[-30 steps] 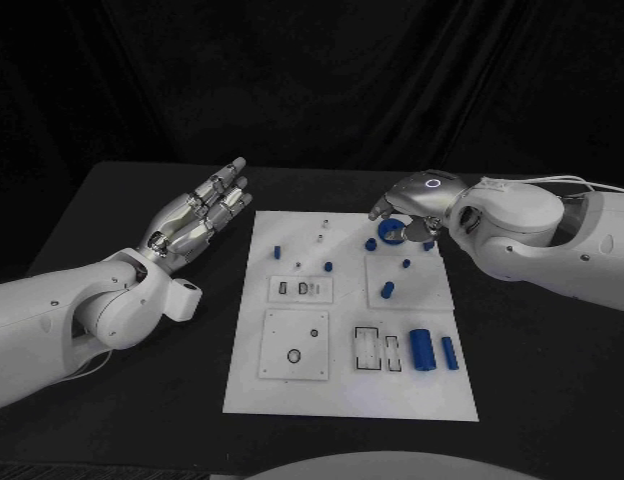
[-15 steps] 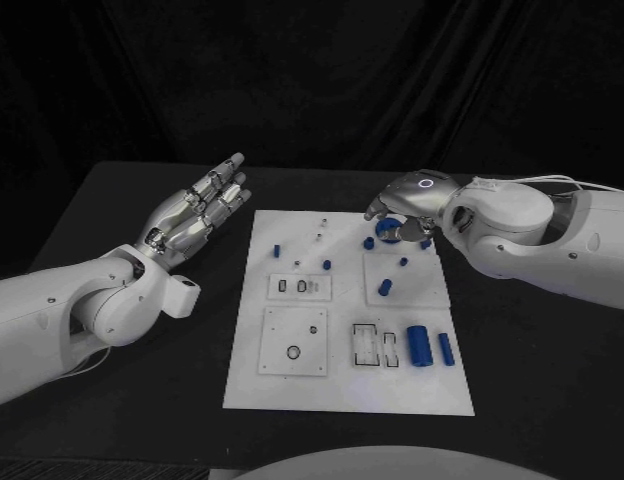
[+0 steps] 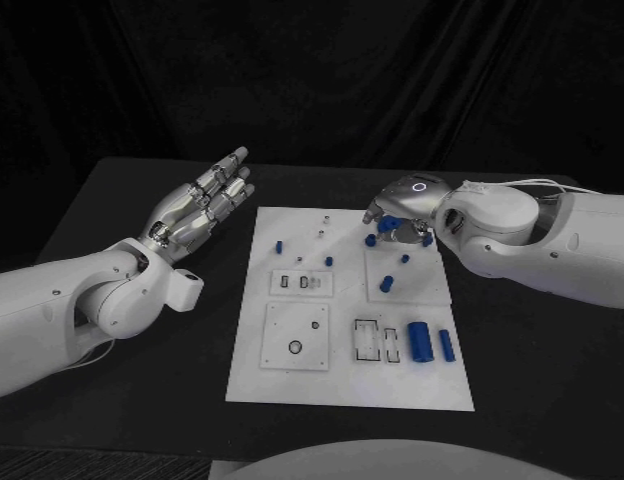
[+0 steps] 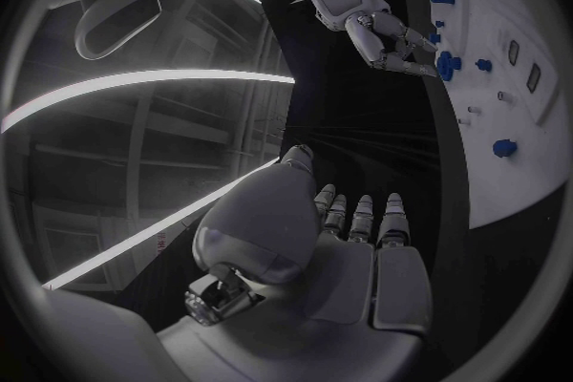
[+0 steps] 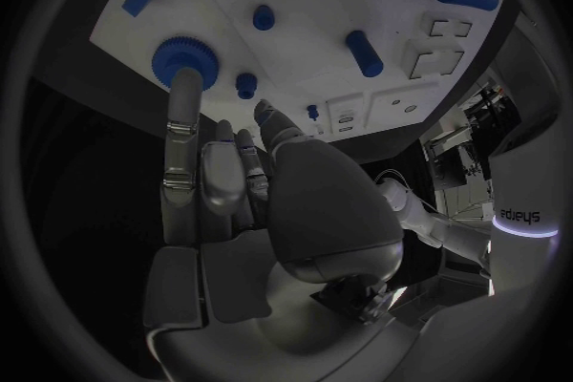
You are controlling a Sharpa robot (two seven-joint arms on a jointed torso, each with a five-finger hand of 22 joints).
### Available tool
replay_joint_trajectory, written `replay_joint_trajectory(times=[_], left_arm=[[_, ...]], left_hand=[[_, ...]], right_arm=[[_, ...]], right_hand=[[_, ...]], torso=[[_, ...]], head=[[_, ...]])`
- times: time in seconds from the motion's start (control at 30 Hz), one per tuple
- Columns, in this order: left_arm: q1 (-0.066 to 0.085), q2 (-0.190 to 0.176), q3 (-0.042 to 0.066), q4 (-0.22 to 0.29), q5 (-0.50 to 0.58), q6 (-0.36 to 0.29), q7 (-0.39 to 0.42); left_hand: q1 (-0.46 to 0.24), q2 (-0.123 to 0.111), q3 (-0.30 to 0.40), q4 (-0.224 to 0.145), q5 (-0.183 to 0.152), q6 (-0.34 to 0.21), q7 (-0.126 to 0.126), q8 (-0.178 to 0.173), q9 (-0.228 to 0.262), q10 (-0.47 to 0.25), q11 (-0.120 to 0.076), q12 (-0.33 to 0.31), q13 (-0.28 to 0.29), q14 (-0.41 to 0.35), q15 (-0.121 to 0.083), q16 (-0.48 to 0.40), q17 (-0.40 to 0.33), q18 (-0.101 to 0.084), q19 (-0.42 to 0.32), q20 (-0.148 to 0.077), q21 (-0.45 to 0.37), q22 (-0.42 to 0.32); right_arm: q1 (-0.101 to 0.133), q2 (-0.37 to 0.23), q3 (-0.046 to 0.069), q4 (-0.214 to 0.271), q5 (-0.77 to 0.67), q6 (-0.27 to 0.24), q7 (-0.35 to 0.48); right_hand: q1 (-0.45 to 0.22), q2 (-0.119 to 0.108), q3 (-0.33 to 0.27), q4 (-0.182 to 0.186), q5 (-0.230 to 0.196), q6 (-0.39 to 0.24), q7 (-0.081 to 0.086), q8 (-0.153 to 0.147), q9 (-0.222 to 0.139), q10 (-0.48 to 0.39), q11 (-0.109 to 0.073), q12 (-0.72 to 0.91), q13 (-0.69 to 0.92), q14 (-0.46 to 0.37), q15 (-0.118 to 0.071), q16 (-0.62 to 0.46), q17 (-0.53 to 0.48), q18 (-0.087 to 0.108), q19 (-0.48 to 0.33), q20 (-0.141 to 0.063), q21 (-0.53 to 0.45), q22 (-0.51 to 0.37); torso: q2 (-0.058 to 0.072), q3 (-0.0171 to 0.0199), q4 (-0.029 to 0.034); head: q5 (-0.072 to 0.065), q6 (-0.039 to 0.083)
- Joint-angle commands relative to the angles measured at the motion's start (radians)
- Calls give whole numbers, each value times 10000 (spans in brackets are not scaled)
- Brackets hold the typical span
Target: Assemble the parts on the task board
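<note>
The right hand (image 3: 403,207) has slid a little along the far edge of the white board (image 3: 350,385), and its arm now reaches further over the board's right side than it did a moment ago. The left hand (image 3: 204,206) has hardly moved. The blue pieces on the board lie where they lay before.

The left hand hangs over the black table (image 3: 110,200), just beside the board's far left corner. Its fingers are straight and spread, and it holds nothing.

The right hand is bent down over the far part of the board. One long fingertip (image 5: 187,81) hovers above the round blue gear (image 5: 182,61), which sits on the board near its far edge. The other fingers are straight and side by side, and none wraps around the gear, so the hand is above it, not gripping it.

The board is flat, white and smooth, with small square holes cut in it. The gear has tiny teeth all round its rim. A fat blue roller (image 3: 420,346) lies near the board's near right corner, and a thinner blue stick (image 3: 446,347) lies just beside it. Both hands are shiny silver metal.
</note>
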Motion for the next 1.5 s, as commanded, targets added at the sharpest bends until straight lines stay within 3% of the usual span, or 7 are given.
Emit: replay_joint_trajectory(times=[0.03,0.47,0.8,1.5], left_arm=[[30,24,10,3,-21,165,498],[29,88,10,-80,-21,262,469],[26,142,9,-151,-21,380,446],[21,199,8,-258,-21,515,382]], left_hand=[[102,3,83,2,61,5,77,31,9,8,58,-34,-14,-5,74,-36,-9,-116,-12,82,-33,-9],[139,8,117,-2,80,-5,107,28,8,8,97,-34,-14,-5,117,-36,-9,-139,-12,108,-33,-9],[220,8,201,-28,131,36,182,36,16,8,165,-34,-14,-5,183,-36,-9,-157,-12,171,-33,-9],[306,-1,290,-73,212,27,220,33,14,8,206,-34,-14,-5,264,-36,-9,-142,-12,271,-33,-9]], right_arm=[[-89,100,6,-122,-114,-134,161],[-350,470,7,-618,-115,-169,307],[-532,677,8,-955,-115,-147,379],[-733,981,10,-1485,-116,-320,563]], right_hand=[[24,-55,20,56,-34,108,45,39,18,42,2,-70,15,75,20,59,50,7,-79,-26,59,44],[122,-56,114,40,77,423,241,63,22,66,-10,-215,11,79,18,166,172,9,-188,-25,187,247],[346,-59,442,-80,581,752,128,31,17,107,11,-275,6,20,28,188,177,10,-400,-18,355,555],[334,-74,735,-51,597,1115,159,50,62,364,-5,-239,14,41,17,263,255,14,-500,-25,512,805]], torso=[[-38,-2,-3],[-103,-24,-6],[-137,-24,11],[-187,-33,11]], head=[[-17,-24],[49,-135],[19,-201],[47,-262]])
